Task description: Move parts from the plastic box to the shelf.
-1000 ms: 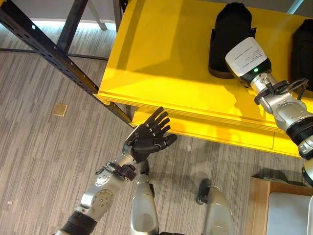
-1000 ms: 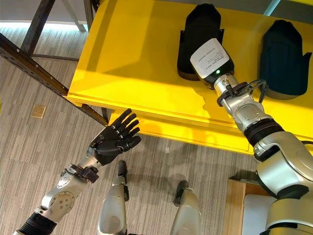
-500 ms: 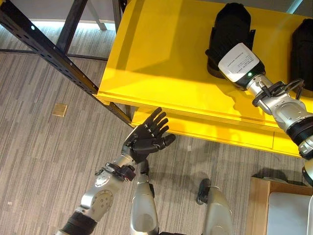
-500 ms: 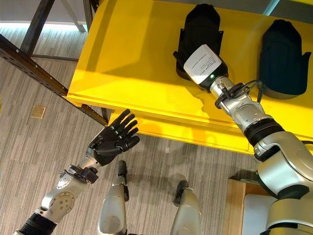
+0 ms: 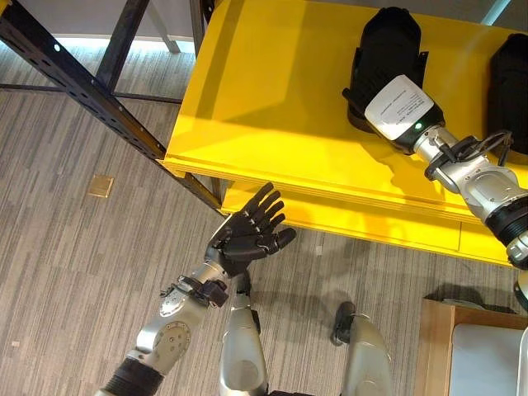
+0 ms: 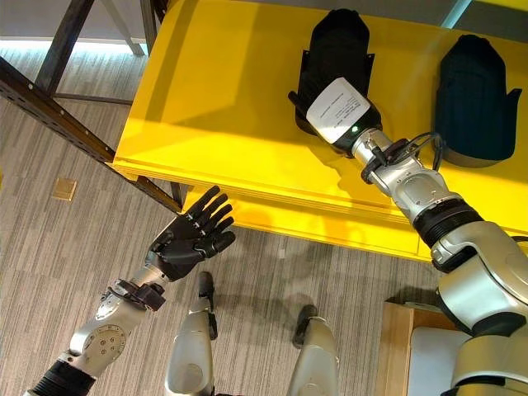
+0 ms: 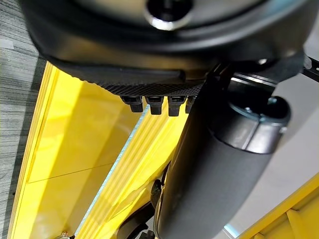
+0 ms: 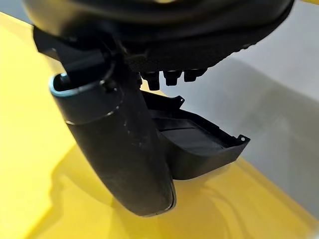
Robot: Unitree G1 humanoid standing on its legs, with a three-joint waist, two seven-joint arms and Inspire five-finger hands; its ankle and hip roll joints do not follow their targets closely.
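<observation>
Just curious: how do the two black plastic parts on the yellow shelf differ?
The left black moulded plastic part has the robot's right hand at its near end; the right black moulded plastic part stands alone, untouched. The left one sits mid-shelf; the right one is nearer the flat yellow shelf's right end. Both share the same hooded shape.

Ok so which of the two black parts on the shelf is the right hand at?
The left part; the right hand sits at its near end. The other part lies apart, further right.
</observation>
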